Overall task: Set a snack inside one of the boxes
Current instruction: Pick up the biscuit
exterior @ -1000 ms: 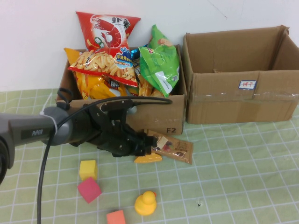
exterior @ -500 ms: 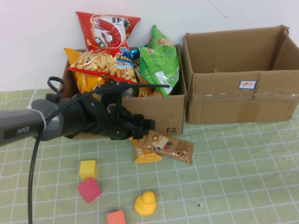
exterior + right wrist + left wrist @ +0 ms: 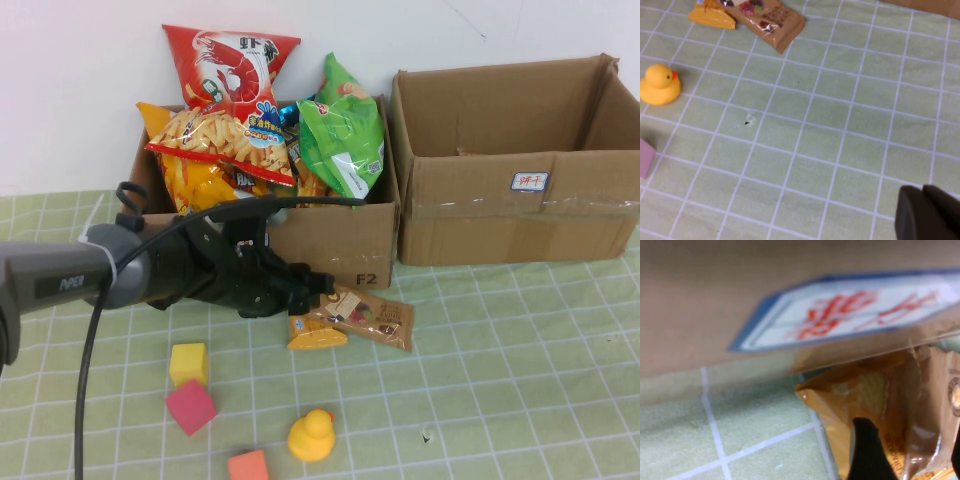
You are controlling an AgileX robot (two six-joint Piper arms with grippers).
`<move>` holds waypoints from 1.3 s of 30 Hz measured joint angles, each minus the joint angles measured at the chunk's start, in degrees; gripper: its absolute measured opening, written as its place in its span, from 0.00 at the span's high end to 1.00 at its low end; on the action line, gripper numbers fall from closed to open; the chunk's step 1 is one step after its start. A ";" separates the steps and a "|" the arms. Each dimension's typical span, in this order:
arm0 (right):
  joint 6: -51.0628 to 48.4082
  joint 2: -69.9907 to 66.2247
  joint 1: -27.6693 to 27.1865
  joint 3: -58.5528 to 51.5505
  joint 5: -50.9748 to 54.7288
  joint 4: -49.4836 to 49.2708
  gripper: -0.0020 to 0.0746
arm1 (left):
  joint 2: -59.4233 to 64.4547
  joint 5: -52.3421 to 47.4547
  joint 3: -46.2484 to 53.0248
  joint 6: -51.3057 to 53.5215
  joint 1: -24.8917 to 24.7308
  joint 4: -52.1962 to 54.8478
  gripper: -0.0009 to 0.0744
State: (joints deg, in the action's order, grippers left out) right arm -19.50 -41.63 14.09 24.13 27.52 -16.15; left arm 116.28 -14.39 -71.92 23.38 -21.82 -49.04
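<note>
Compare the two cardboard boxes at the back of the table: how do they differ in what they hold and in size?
The left box is overfilled: snack bags, among them a red shrimp-chip bag and a green bag, stick out above its rim. The right box shows only bare inner walls. The left box is lower; the right box is clearly taller. Both are brown, open-topped, and stand side by side against the wall.

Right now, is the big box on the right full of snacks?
No, the right cardboard box looks empty inside in the high view, while the left box is piled with snack bags.
</note>
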 joint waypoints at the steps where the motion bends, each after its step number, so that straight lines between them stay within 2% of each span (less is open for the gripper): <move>1: 0.00 0.00 0.00 0.00 0.00 0.00 0.98 | 0.00 -0.11 0.00 0.15 0.00 -0.35 0.55; 8: 0.00 0.00 0.00 0.00 0.22 0.00 0.98 | 0.00 0.35 0.00 6.73 0.00 -7.36 0.55; 22: 0.00 0.00 0.00 0.00 0.22 0.00 0.98 | 2.51 1.33 -0.09 29.94 0.00 -27.06 0.55; 33: 0.00 0.00 0.00 0.00 0.22 0.00 0.98 | 2.64 -0.98 -0.22 32.15 0.13 -27.84 0.55; 39: 0.00 0.00 0.00 0.00 0.22 0.00 0.98 | 2.64 -1.50 -0.22 32.76 0.28 -27.96 0.60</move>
State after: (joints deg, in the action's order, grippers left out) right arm -19.50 -41.63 14.09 24.13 27.74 -16.15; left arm 118.93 -15.89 -72.14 56.14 -21.54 -77.01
